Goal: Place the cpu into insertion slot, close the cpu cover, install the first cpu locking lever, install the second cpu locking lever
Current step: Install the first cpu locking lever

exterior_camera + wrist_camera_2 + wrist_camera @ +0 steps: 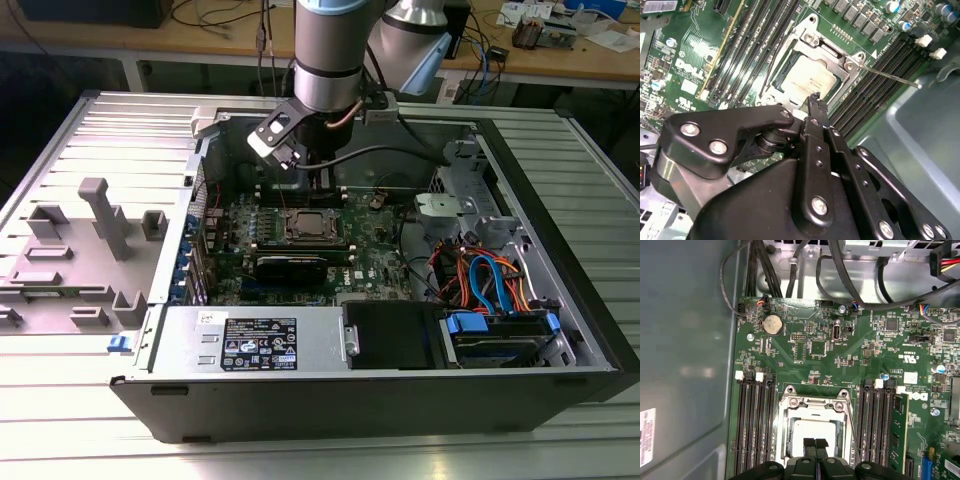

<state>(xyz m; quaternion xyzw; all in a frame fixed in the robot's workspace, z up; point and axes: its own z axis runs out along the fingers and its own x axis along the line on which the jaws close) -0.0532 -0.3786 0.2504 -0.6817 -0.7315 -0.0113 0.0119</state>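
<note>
The cpu [811, 80] lies flat in the socket on the green motherboard, its silvery top showing through the window of the cpu cover [816, 42], which lies down around it. One thin locking lever [890, 76] sticks out from the socket corner over the memory slots; a second thin lever [769, 70] runs along the opposite side. My gripper [815, 445] hangs just above the cpu [815, 428], black fingers together with nothing between them. In the exterior view the gripper [320, 185] is inside the open case, over the socket [312, 226].
Black memory slots [754, 425] flank the socket on both sides. Cables [840, 275] run along the board's far edge, and the grey case wall [685, 350] stands close by. A power supply [255, 342] and drive bay with coloured cables [495, 290] fill the case front.
</note>
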